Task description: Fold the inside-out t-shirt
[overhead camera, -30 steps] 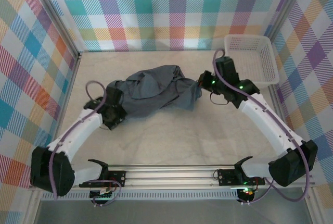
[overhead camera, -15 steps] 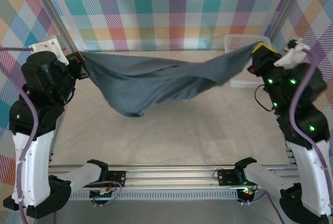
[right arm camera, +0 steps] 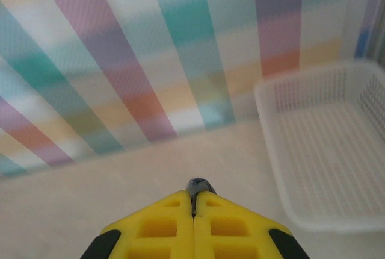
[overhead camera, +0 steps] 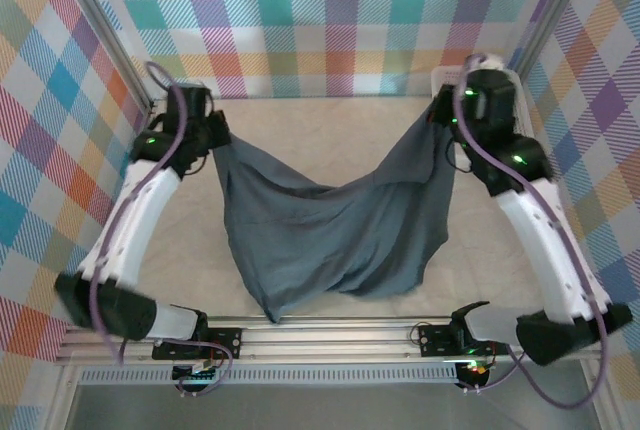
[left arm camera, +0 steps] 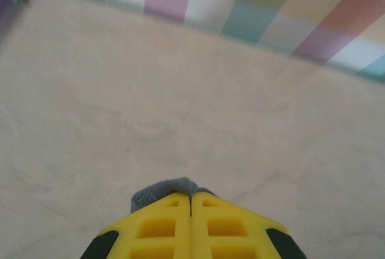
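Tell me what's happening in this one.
Both arms hold the dark grey t-shirt up by an edge each. The left jaws are shut on cloth at far left, the right jaws at far right, by the white basket. The cloth sags between them, its lower part draped toward the near edge. No fold yet.

I've got the t-shirt point(overhead camera: 330, 220) strung between left gripper point(overhead camera: 214, 138) far-left and right gripper point(overhead camera: 438, 115) far-right, sagging toward the table's point(overhead camera: 330, 125) near edge; basket point(right arm camera: 325, 150) far-right corner.
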`<action>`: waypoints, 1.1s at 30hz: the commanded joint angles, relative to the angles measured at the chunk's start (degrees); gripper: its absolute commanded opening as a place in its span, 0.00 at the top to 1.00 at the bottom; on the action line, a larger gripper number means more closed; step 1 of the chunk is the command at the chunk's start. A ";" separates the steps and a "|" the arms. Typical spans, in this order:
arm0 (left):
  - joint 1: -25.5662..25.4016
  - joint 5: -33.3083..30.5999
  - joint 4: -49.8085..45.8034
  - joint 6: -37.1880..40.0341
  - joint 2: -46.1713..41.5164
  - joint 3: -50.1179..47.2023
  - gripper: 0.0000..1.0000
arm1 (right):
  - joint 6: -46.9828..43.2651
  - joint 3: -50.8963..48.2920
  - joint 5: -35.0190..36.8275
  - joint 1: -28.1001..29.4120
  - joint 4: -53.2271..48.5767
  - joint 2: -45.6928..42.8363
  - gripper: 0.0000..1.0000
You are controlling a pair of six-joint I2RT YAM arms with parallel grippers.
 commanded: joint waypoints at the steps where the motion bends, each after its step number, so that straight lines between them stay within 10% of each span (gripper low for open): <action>1: 3.28 3.70 12.14 -3.38 6.04 -3.29 1.00 | 0.81 -4.40 -0.53 -2.14 0.37 1.68 1.00; 9: 4.43 3.73 4.73 -5.16 13.78 -0.19 0.60 | 1.52 -9.97 -11.66 -4.46 0.27 4.76 1.00; 20: 3.03 19.53 5.87 -19.52 -9.17 -37.25 0.63 | 3.77 -14.10 -18.42 -4.47 0.65 3.27 1.00; 33: 2.93 21.83 17.66 -19.13 -1.92 -43.20 0.58 | 4.51 -13.84 -20.46 -4.45 0.55 3.90 1.00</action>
